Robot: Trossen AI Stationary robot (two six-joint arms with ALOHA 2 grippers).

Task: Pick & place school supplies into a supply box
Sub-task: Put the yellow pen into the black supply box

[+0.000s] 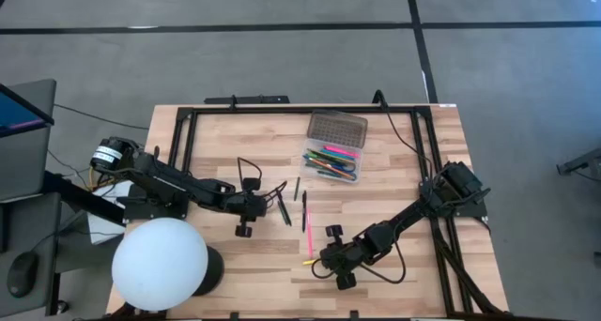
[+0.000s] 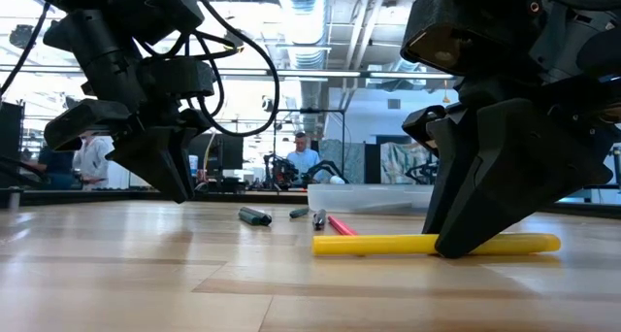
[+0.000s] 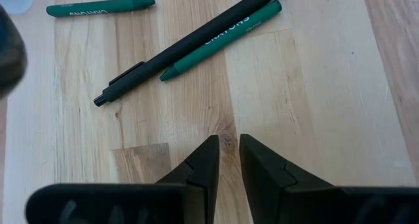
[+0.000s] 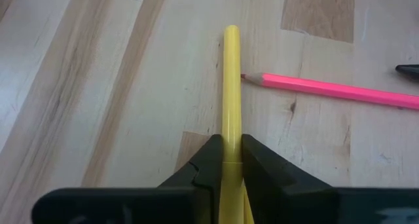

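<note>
A yellow marker (image 4: pixel 231 80) lies flat on the wood table near its front edge, with my right gripper (image 4: pixel 232 142) shut on it. A pink pencil (image 4: pixel 327 90) lies just beyond. The supply box (image 1: pixel 331 161) stands open at the far middle with several coloured pens inside, its dotted lid (image 1: pixel 338 126) next to it on the far side. My left gripper (image 3: pixel 229 142) hovers left of centre with its fingers nearly together and nothing between them. Ahead of it lie a black pen (image 3: pixel 183 47) and two green crayons (image 3: pixel 222 37). My right gripper pinches the yellow marker's barrel (image 4: pixel 231 129) between its two fingertips, partway along its length. The fingers slant down from the table's right, in line with the marker, which runs on ahead of them. The marker lies level with its whole length on the table (image 2: pixel 388 244).
A white globe (image 1: pixel 160 263) stands at the near left corner beside the left arm. A black frame rail (image 1: pixel 282 110) runs round the table's far and side edges. Cables (image 1: pixel 441 236) trail along the right side. Bare wood lies between the loose pens and the box.
</note>
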